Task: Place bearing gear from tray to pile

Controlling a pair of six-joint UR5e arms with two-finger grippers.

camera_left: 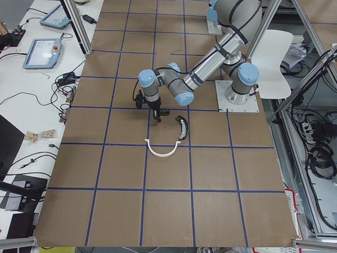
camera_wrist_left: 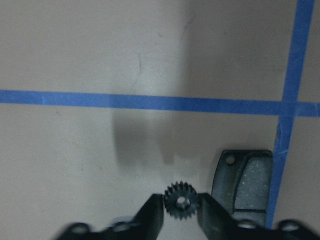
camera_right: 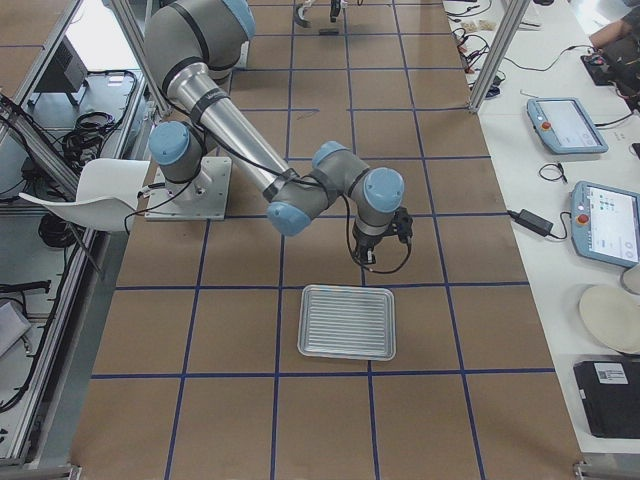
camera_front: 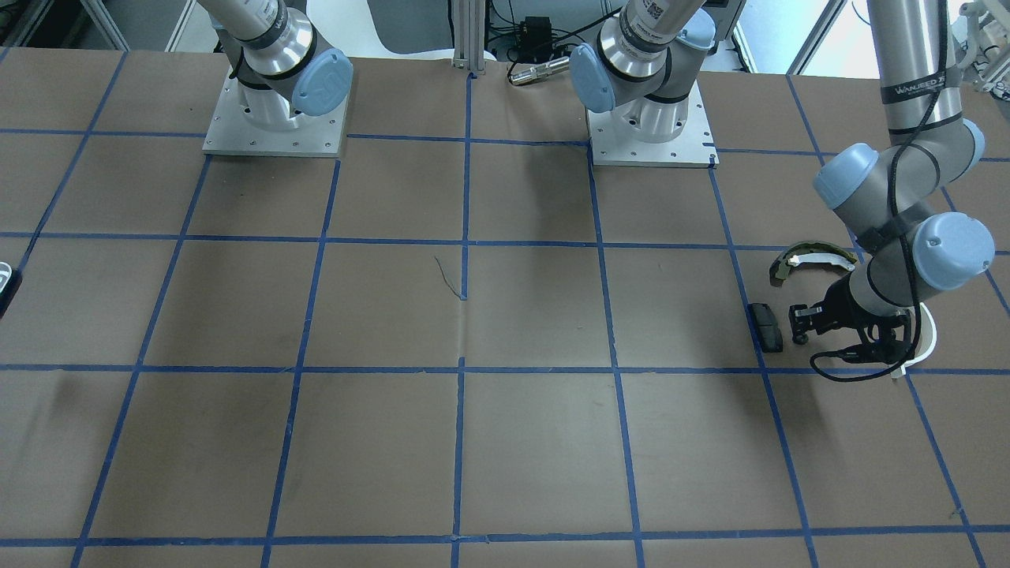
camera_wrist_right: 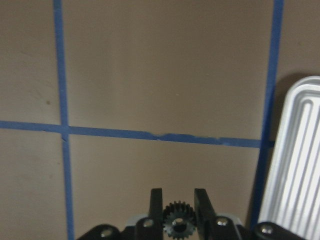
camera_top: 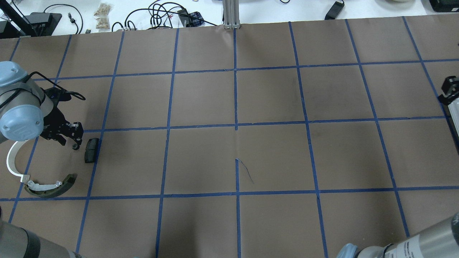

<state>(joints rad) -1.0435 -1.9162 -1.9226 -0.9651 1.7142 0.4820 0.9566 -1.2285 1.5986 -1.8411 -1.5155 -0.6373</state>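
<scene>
My left gripper [camera_wrist_left: 180,210] is opening around a small black toothed gear [camera_wrist_left: 180,201], low over the table just left of the black rectangular pad [camera_wrist_left: 245,185]. In the overhead view this gripper [camera_top: 74,139] is beside the pile: the pad [camera_top: 91,149], the olive-green curved shoe [camera_top: 50,188] and the thin white half-ring [camera_top: 10,161]. My right gripper [camera_wrist_right: 178,200] is shut on a second black gear [camera_wrist_right: 177,220] beside the ribbed metal tray [camera_wrist_right: 300,165]. In the right exterior view it [camera_right: 372,255] hangs just behind the tray [camera_right: 348,322].
Brown paper with a blue tape grid covers the table [camera_top: 236,154]. The two arm bases [camera_front: 276,118] [camera_front: 651,118] stand at the robot's edge. Cables and tablets lie on the white bench [camera_right: 570,150] beyond the table.
</scene>
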